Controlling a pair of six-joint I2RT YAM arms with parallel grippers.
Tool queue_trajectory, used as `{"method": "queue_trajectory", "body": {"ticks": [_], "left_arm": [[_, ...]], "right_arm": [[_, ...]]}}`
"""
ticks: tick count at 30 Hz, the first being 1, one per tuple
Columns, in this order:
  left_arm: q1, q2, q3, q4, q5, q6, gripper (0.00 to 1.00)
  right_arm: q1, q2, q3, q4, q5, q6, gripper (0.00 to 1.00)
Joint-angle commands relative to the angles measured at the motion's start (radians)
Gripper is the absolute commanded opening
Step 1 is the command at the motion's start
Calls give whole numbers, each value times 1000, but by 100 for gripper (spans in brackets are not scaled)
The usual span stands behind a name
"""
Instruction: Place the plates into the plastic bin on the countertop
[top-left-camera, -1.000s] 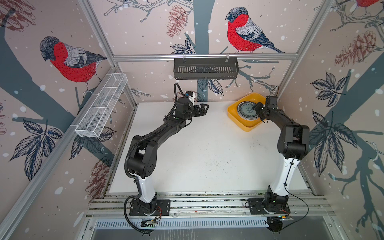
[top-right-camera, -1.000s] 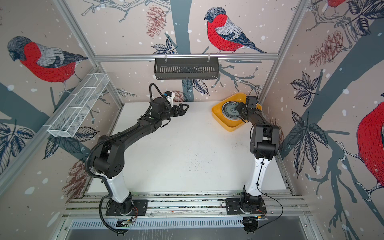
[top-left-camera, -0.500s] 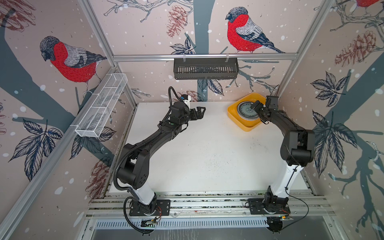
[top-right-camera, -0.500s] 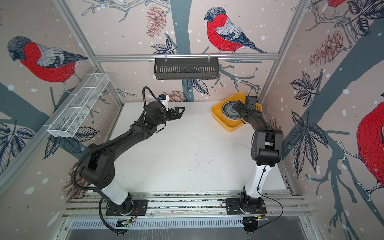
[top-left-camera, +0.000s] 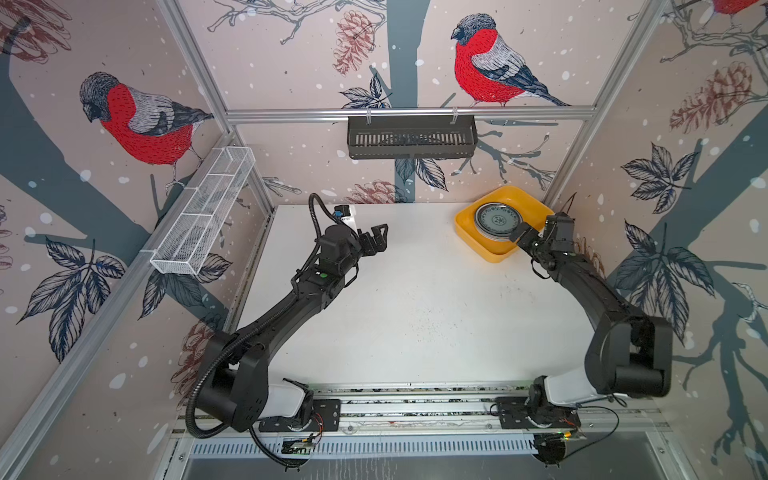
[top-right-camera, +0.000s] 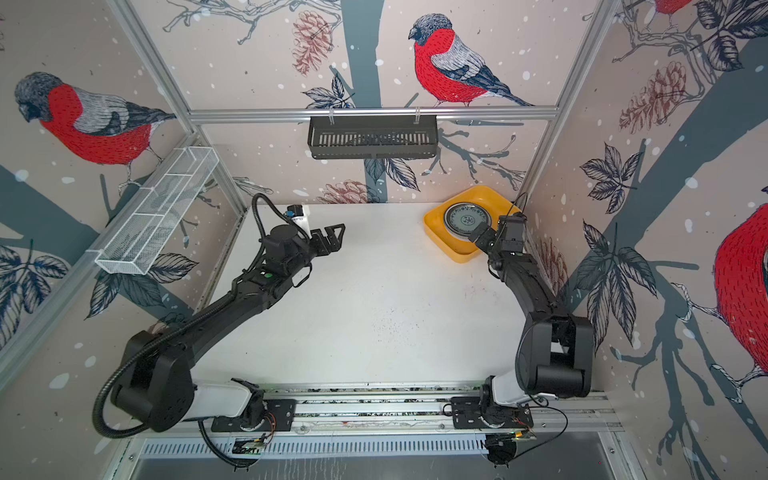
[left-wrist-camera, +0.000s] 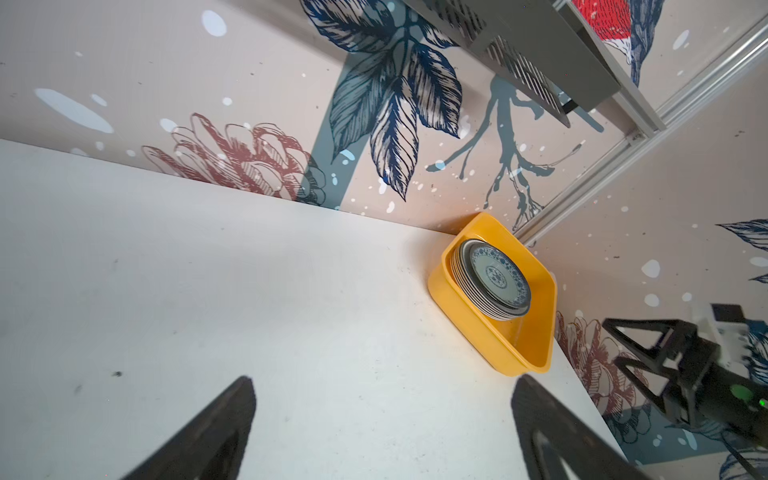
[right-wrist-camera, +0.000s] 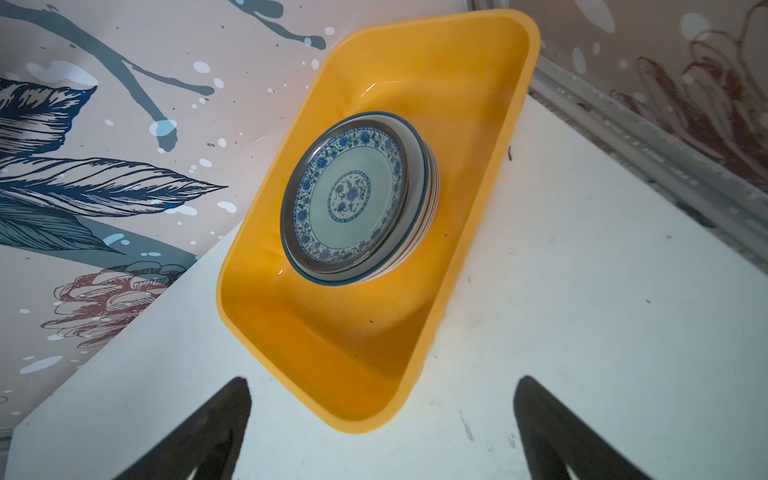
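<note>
At far right rear corner of worktop (top-left-camera: 415, 311) (top-right-camera: 374, 311): plastic bin (top-left-camera: 494, 254) (top-right-camera: 455, 251) (left-wrist-camera: 469, 328) (right-wrist-camera: 345, 345), yellow-orange, sits flat, close to both walls. Plates (top-left-camera: 496, 220) (top-right-camera: 463, 219) (left-wrist-camera: 494, 278) (right-wrist-camera: 349, 195) lie inside it in one stack, set toward the bin's rear half, with bare yellow floor on the near side. Top plate is the teal one with blue floral band and centre medallion, face up. Left wrist view shows several stacked rims beneath it; exact count not readable. No plate seen on the open worktop in both top views. Right tool (top-left-camera: 536, 228) (top-right-camera: 492, 228) (right-wrist-camera: 382, 380): jaws spread wide, nothing between them, poised at the bin's near right edge; in both top views one finger overlaps the rim, contact cannot be told. Right wrist view has both fingers (right-wrist-camera: 232, 415) over bare worktop, bin's near end lying between and ahead of them. Left tool (top-left-camera: 380, 239) (top-right-camera: 337, 239) (left-wrist-camera: 382, 378): jaws also spread, empty, above rear left part of worktop, well apart from the bin and pointing toward it. Black slatted basket (top-left-camera: 411, 137) hangs on the rear rail; white wire-mesh rack (top-left-camera: 203, 216) on the left rail.
</note>
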Motion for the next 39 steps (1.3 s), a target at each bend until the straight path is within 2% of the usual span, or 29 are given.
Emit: {"method": "queue_trajectory", "body": {"ticks": [1, 12, 18, 24, 28, 31, 36, 39], "left_arm": [[16, -69, -56, 38, -89, 21, 96], [53, -463, -361, 9, -354, 125, 96], [75, -671, -502, 1, -445, 177, 96], [84, -786, -599, 7, -550, 226, 97], [113, -810, -673, 59, -614, 254, 96], [166, -807, -741, 135, -615, 242, 97], [241, -715, -923, 492, -619, 255, 96], [270, -595, -939, 623, -605, 283, 96]], "right_arm": [[4, -100, -89, 60, 64, -45, 100], [3, -474, -333, 71, 268, -77, 99], [0, -536, -353, 33, 300, -65, 100], [0, -567, -385, 53, 306, -51, 99], [4, -555, -430, 87, 260, -28, 100], [12, -542, -470, 102, 273, -4, 99], [9, -471, -491, 161, 296, -14, 100], [7, -389, -453, 162, 311, -34, 99]]}}
